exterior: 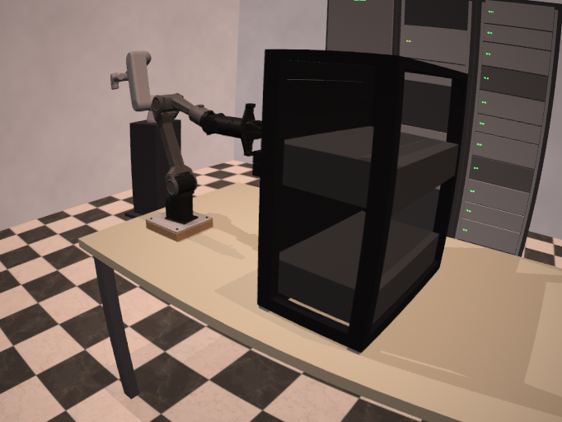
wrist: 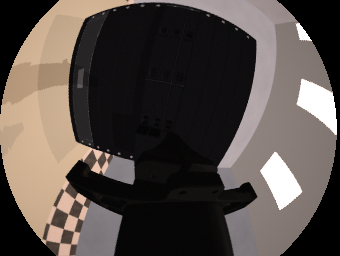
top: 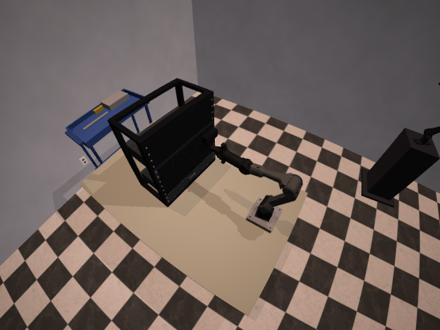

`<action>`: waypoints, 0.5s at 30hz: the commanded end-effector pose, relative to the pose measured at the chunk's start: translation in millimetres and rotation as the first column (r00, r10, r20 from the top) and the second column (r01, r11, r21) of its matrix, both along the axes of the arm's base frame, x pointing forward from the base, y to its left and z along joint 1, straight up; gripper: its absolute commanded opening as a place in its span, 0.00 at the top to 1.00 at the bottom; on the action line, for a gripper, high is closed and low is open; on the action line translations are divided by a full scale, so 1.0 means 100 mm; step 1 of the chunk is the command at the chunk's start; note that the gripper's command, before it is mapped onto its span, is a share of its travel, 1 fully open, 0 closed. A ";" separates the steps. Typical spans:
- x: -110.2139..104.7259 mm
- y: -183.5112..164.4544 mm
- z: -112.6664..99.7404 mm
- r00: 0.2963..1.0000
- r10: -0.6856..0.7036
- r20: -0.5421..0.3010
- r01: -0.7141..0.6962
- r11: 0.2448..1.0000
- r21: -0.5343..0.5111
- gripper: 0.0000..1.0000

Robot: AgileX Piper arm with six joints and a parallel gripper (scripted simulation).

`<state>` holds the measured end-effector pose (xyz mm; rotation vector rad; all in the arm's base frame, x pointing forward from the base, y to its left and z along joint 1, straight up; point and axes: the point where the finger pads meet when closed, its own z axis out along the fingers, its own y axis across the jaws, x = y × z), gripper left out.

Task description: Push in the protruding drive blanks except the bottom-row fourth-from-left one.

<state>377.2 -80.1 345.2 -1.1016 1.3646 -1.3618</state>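
Drive blanks sit in the chassis front of the rack on the bench, too dark to count. The gripper, jaws clenched on nothing, should press one protruding blank squarely and gently, sparing the bottom-right one.

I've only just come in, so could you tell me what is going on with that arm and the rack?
A single arm, bolted to the table, is reaching at the front of the black rack, where the drive blanks are to be pushed home. Its gripper is shut and holds nothing; the tip sits just off the front, near its right edge. The front is too dark to tell which blanks stand out.
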 end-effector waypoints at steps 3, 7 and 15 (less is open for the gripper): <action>-0.02 -0.03 0.00 1.000 0.005 0.003 -0.005 1.000 0.000 1.00; -0.04 -0.11 -0.03 1.000 0.005 0.003 -0.005 1.000 0.000 1.00; -0.09 -0.32 -0.09 1.000 0.005 0.003 -0.005 1.000 0.000 1.00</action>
